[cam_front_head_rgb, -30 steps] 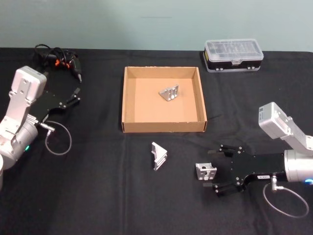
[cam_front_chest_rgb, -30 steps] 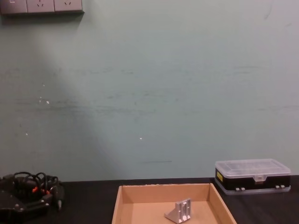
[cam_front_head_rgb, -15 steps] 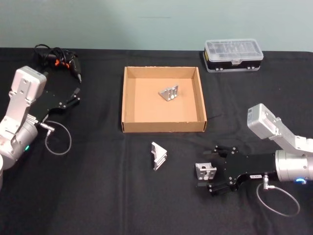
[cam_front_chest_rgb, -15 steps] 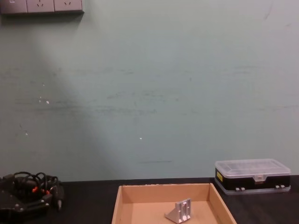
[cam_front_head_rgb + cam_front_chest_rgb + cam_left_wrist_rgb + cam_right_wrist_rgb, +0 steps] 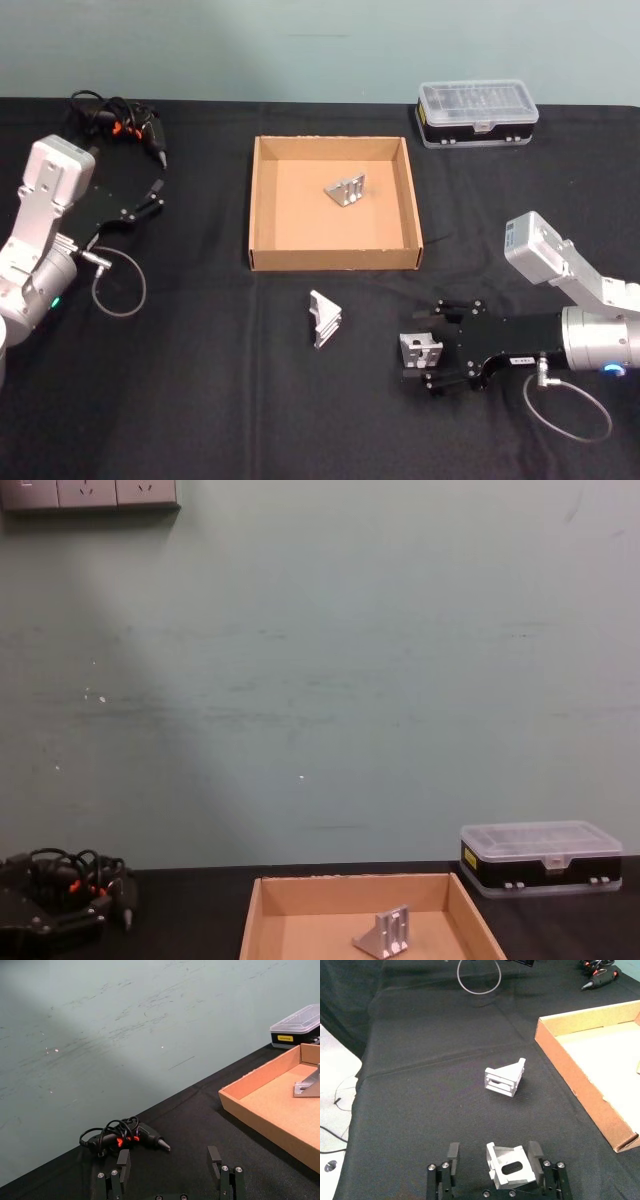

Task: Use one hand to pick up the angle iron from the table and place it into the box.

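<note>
Your box (image 5: 255, 200) holds one angle iron (image 5: 346, 189). The right wrist view shows your right gripper (image 5: 493, 1152) with fingers (image 5: 452, 1152) open, straddling a second angle iron (image 5: 512, 1167). Your left gripper (image 5: 155, 192) sits parked, also open.

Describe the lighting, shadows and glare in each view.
Head view: even light; the matte table gives no glare, and the angle iron on it shines pale. Chest view: the wall is lit unevenly, darker on the left. Left wrist view: a dimmer band crosses the wall diagonally. Right wrist view: the box floor looks washed out, nearly white.
</note>
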You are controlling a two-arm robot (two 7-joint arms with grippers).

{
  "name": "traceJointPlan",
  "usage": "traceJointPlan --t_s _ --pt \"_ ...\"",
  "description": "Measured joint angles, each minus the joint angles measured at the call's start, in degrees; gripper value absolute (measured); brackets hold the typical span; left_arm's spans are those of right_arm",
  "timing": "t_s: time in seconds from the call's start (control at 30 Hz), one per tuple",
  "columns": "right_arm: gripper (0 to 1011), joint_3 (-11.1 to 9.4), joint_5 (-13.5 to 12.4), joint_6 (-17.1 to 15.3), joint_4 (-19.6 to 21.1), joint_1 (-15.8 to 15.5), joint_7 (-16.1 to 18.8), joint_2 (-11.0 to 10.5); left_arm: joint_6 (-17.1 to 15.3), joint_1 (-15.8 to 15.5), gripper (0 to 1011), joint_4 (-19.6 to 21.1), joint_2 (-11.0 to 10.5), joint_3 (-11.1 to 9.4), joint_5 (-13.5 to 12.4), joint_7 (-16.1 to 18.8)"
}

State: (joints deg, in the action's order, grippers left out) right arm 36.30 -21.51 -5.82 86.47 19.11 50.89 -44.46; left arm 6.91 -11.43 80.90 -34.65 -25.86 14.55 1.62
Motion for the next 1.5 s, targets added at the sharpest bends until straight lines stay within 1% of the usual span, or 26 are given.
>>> traceJointPlan --t_s 0.07,0.1,0.17,0.2,0.33,0.37,0.5,0.53,0.6,0.63,0.67,0.7,0.73,0.77,0.83,0.87,0.93,1.5 --pt "852 0.0 0.0 0.0 0.0 0.0 0.0 0.0 0.0 0.0 1000 0.0 0.0 0.0 0.0 0.0" --pt "852 0.0 0.0 0.0 0.0 0.0 0.0 0.0 0.0 0.0 1000 0.0 0.0 0.0 0.0 0.0" --pt "760 0.0 0.0 0.0 0.0 0.0 0.0 0.0 0.0 0.0 1000 0.0 0.0 0.0 0.0 0.0" --pt "760 -0.1 0.0 0.0 0.0 0.0 0.0 0.0 0.0 0.0 1000 0.0 0.0 0.0 0.0 0.0" --pt "627 -0.1 0.0 0.0 0.1 -0.1 0.0 0.0 0.0 0.0 1000 0.0 0.0 0.0 0.0 0.0" --pt "565 -0.1 0.0 0.0 0.1 -0.1 0.0 0.0 0.0 0.0 1000 0.0 0.0 0.0 0.0 0.0" --pt "486 -0.1 0.0 0.0 0.1 -0.1 0.0 0.0 0.0 0.0 1000 0.0 0.0 0.0 0.0 0.0" --pt "421 -0.1 0.0 0.0 0.1 -0.1 0.0 0.0 0.0 0.0 1000 0.0 0.0 0.0 0.0 0.0" --pt "392 -0.1 0.0 0.0 0.1 -0.1 0.0 0.0 0.0 0.0 1000 0.0 0.0 0.0 0.0 0.0" --pt "320 -0.1 0.0 0.0 0.1 -0.1 0.0 0.0 0.0 0.0 1000 0.0 0.0 0.0 0.0 0.0" --pt "302 -0.1 0.0 0.0 0.1 -0.1 0.0 0.0 0.0 0.0 1000 0.0 0.0 0.0 0.0 0.0" --pt "257 -0.1 0.0 0.0 0.1 -0.1 0.0 0.0 0.0 0.0 1000 0.0 0.0 0.0 0.0 0.0" --pt "257 -0.1 0.0 0.0 0.1 -0.1 0.0 0.0 0.0 0.0 1000 0.0 0.0 0.0 0.0 0.0" --pt "199 -0.1 0.0 0.0 0.1 -0.1 0.0 0.0 0.0 0.0 1000 0.0 0.0 0.0 0.0 0.0" --pt "164 -0.1 0.0 0.0 0.1 -0.1 0.0 0.0 0.0 0.0 1000 0.0 0.0 0.0 0.0 0.0" --pt "111 -0.1 0.0 0.0 0.1 -0.1 0.0 0.0 0.0 0.0 1000 0.0 0.0 0.0 0.0 0.0" --pt "67 -0.1 0.0 0.0 0.1 -0.1 0.0 0.0 0.0 0.0 1000 0.0 0.0 0.0 0.0 0.0" --pt "57 -0.1 0.0 0.0 0.1 -0.1 0.0 0.0 0.0 0.0 1000 0.0 0.0 0.0 0.0 0.0"
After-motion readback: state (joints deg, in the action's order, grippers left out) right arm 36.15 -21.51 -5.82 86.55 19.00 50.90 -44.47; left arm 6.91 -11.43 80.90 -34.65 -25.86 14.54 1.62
